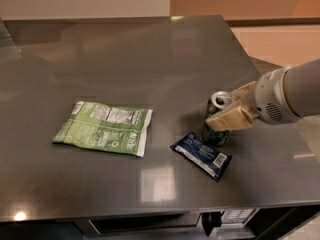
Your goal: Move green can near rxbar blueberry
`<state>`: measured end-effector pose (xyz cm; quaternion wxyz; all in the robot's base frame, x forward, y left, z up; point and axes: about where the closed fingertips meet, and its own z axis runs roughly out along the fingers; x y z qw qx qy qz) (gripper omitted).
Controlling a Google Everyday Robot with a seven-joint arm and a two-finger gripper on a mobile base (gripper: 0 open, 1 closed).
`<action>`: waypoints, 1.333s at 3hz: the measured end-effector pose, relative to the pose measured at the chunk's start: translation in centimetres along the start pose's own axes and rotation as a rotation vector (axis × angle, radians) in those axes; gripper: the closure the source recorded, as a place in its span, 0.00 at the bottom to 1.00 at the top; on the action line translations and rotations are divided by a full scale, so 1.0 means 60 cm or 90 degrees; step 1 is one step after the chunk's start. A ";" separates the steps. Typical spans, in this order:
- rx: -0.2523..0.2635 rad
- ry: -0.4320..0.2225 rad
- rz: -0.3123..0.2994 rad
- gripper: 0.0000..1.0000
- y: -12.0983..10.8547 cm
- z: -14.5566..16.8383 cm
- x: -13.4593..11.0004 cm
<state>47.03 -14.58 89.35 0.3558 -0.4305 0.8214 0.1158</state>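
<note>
Dark grey countertop fills most of the view, w/ a pale wall behind and a lower shelf edge along the front. Next biggest is the robot's arm, white and thick, coming in from the right edge at about mid-height. A flat green chip bag lies left of centre, well apart from everything else, and isn't part of the job. The rxbar blueberry lies flat, front-right, angled diagonally w/ its white label patch toward the near end. The green can stands upright just behind and right of the bar, silver top showing. The gripper is at the can, opening round its upper body: one tan finger crosses the front, the other sits behind.

Progress: the can looks basically where it needs to be, just beside the bar w/ only a thin gap, approx. touching distance. I'd judge the carry done. What's left is prob. to finish letting go and back off w/o tipping it. Can't tell if the base is on the surface or a hair above.

Pose: forearm runs nearly level, wrist pointing left, fingers slanting down at the can, about halfway between sideways and from above.
</note>
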 end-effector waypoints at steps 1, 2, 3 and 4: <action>0.001 0.000 -0.003 0.27 0.002 -0.002 -0.003; 0.002 0.000 -0.005 0.04 0.004 -0.003 -0.006; 0.003 0.000 -0.007 0.00 0.005 -0.004 -0.008; 0.003 0.000 -0.007 0.00 0.005 -0.004 -0.008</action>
